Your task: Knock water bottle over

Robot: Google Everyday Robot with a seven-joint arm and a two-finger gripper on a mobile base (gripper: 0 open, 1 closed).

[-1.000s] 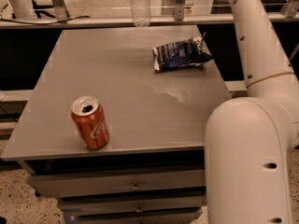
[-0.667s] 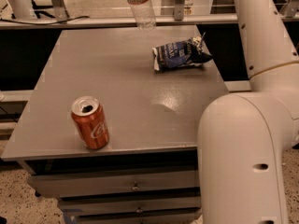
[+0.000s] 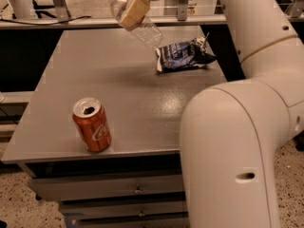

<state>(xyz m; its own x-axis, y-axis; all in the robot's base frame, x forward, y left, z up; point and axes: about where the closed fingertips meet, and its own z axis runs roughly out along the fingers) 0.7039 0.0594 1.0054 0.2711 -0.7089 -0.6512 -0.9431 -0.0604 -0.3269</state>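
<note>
The water bottle (image 3: 145, 32) is clear ribbed plastic with a white cap. It is in the air above the far part of the grey table (image 3: 118, 94) and is tilted steeply, with its cap to the upper left and its base to the lower right. My gripper (image 3: 137, 3) comes in from the top of the camera view and grips the bottle's upper half, covering its label area. My white arm fills the right side of the view.
An orange-red soda can (image 3: 91, 124) stands open near the table's front left. A dark blue chip bag (image 3: 183, 56) lies at the back right. Drawers sit under the tabletop. Metal table legs and cables show behind the table.
The bottle was held upright in the air and now leans hard to the left. My gripper has moved left with it. The can and bag have not moved.
</note>
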